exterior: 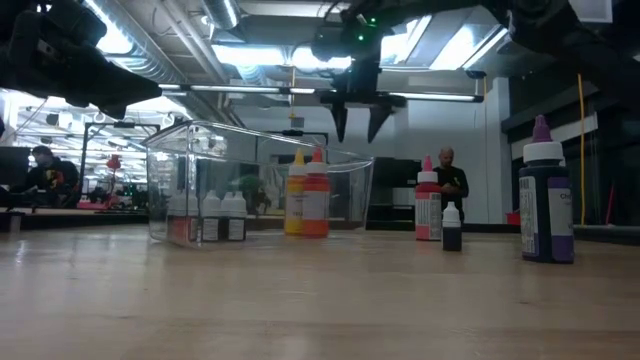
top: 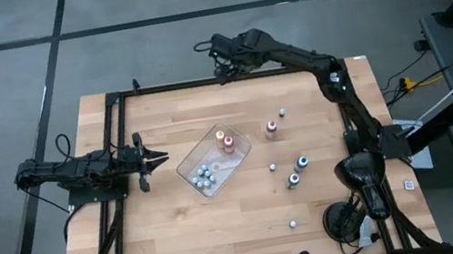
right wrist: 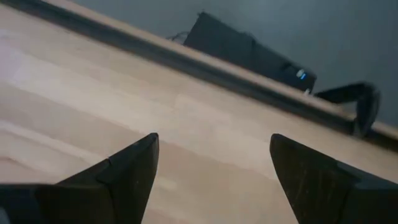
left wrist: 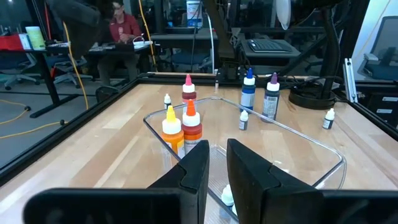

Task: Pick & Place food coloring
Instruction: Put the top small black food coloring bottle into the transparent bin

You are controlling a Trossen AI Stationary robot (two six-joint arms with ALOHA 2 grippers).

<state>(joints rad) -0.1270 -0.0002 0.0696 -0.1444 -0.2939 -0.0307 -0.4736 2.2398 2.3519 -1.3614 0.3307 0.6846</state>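
Pale wood planks make up the tabletop (top: 180, 236), and we see a clear plastic tray (top: 240, 143) sitting near its middle, angled to the edges. Nearest the low camera, a purple-capped bottle (exterior: 545, 203) stands upright on bare wood beside a small white-capped dark bottle (exterior: 452, 227) and a red one with a pink tip (exterior: 428, 204). In the high view we count about 6 bottles loose on the wood toward the right edge of the tabletop, outside the tray, among them a blue-capped bottle (top: 302, 163) and one lone small bottle (top: 292, 223) close to the near edge.

Inside the tray, a yellow bottle (left wrist: 171, 129) and an orange-red bottle (left wrist: 191, 124) stand upright side by side at 1 end, and a cluster of small white-capped bottles (top: 205, 178) fills the other end.

The left gripper (top: 161, 159) hangs at the left edge of the tabletop, pointed at the tray, its fingers (left wrist: 194, 168) pressed nearly together with nothing between them. The right gripper (top: 224, 74) is over the far edge of the tabletop, well apart from every bottle; its fingers (right wrist: 134, 163) stand wide apart and we see only bare wood between them.

Beyond the table, a person (left wrist: 121, 28) sits at a desk in the room.
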